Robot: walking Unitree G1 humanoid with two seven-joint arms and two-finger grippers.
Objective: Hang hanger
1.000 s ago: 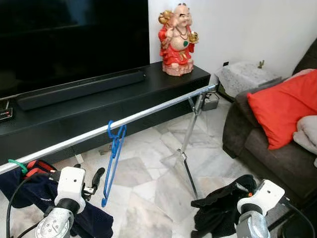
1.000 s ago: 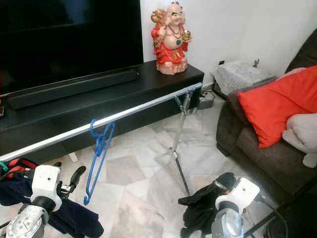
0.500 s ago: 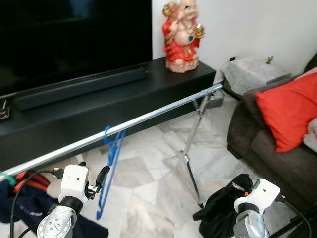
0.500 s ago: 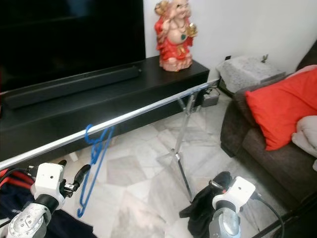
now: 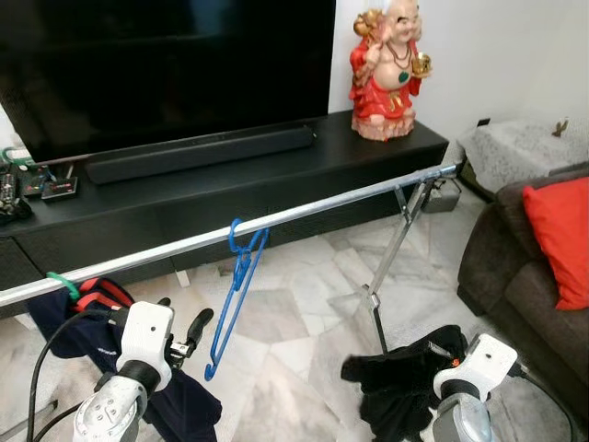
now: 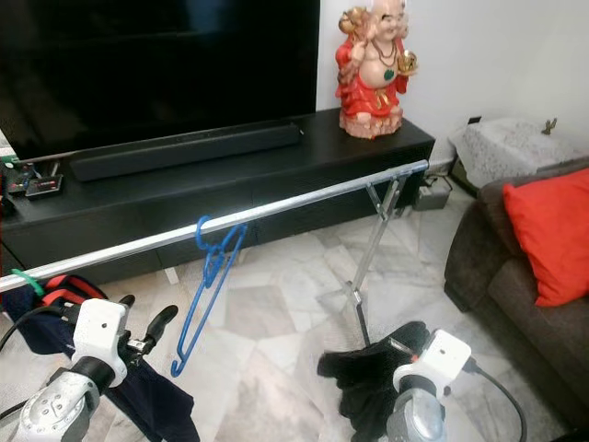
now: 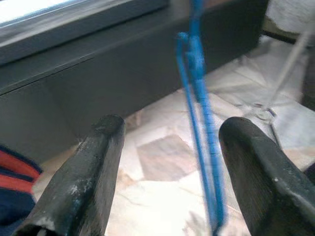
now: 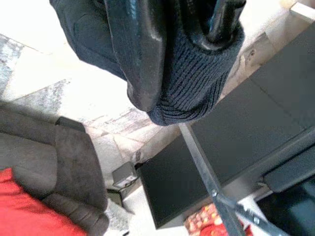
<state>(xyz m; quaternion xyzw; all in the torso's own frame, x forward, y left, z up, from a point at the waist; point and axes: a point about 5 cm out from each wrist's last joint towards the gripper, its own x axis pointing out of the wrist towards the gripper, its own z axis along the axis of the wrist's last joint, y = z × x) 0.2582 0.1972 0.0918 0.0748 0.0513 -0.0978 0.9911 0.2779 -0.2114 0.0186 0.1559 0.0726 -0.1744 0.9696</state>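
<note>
Big black TV fills upper left of frame, above a long black TV stand running left to right across upper-mid frame. Soundbar lies on the stand below the TV; red figurine stands on the stand's right end, upper right. Dark sofa at right edge w/ red cushion on it. Marble tile floor across lower centre.

Silver rail crosses frame on a diagonal, left-mid edge up to right of centre, w/ a folding leg under its right end. Blue hanger hangs by its hook on the rail, left of centre, body hanging down toward the floor, lower end near the left arm's fingers but apart from them. Dark blue garment w/ red trim hangs on a green hanger hook at the rail's far left.

Left claw lower left, fingers spread wide, nothing between them; in left wrist view the blue hanger sits in the gap, not touched by either finger. Right claw lower right, clenched on a black knit garment that bunches round the fingers and hangs low near the floor.
</note>
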